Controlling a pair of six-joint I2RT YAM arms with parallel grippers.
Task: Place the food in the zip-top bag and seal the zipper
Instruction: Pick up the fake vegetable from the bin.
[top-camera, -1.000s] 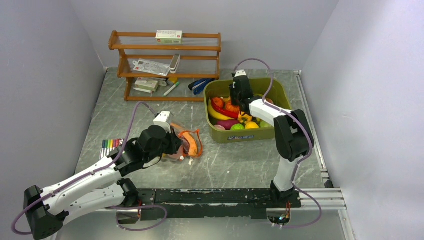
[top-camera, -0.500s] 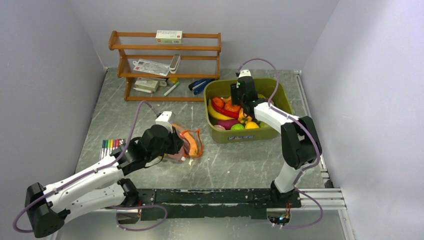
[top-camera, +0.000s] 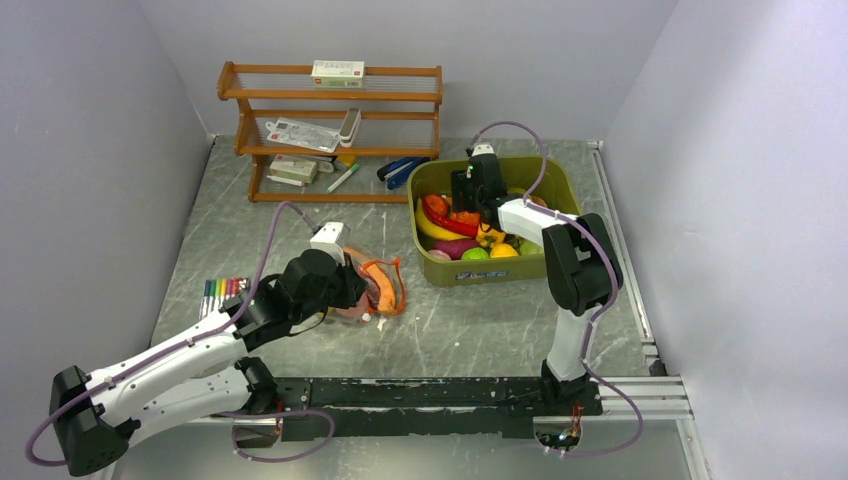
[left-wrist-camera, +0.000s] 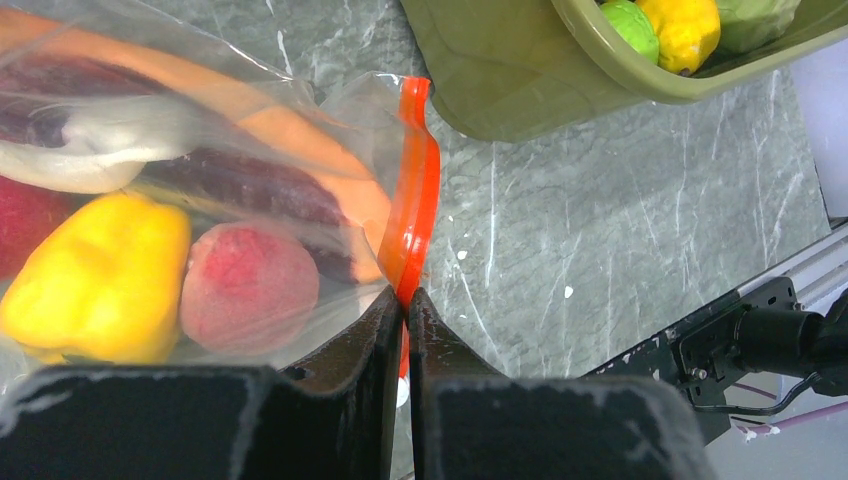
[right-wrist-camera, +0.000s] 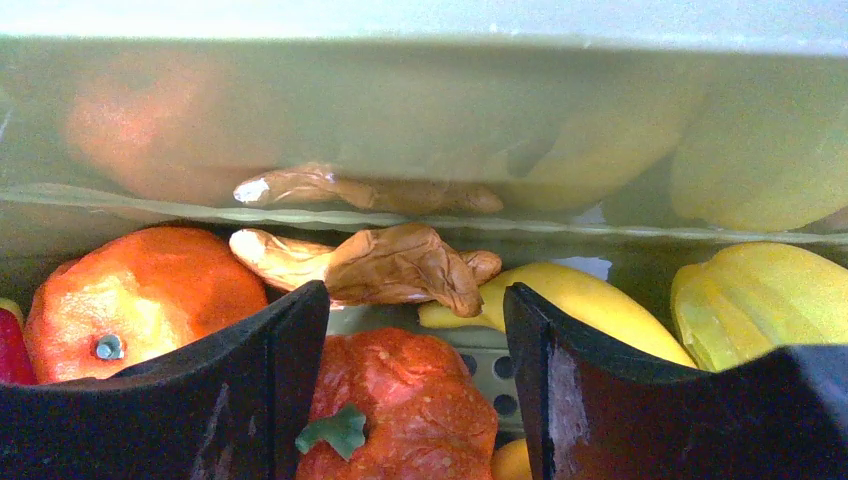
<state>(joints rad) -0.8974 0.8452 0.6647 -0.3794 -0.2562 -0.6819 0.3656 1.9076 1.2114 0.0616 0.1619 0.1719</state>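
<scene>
The clear zip-top bag (left-wrist-camera: 200, 150) lies on the table left of the tub, with a yellow pepper (left-wrist-camera: 100, 280), a pink-red peach (left-wrist-camera: 250, 290) and an orange carrot (left-wrist-camera: 250, 110) inside. My left gripper (left-wrist-camera: 407, 295) is shut on the near end of its red-orange zipper (left-wrist-camera: 415, 200). My right gripper (right-wrist-camera: 415, 300) is down inside the olive tub (top-camera: 560, 190), open over the food (top-camera: 460, 235). A red fruit with a green stem (right-wrist-camera: 395, 420) sits between its fingers, apart from both. An orange (right-wrist-camera: 140, 290), a brown wrinkled piece (right-wrist-camera: 390, 265) and a banana (right-wrist-camera: 560, 305) lie just beyond.
A wooden shelf (top-camera: 330, 130) with packets stands at the back left. A blue tool (top-camera: 400, 170) lies between shelf and tub. Marker pens (top-camera: 222, 292) lie left of my left arm. Walls enclose the table on three sides.
The right gripper's jaws have opened wider and it has shifted slightly within the tub. The left gripper stays pinched on the zipper in the same place.
</scene>
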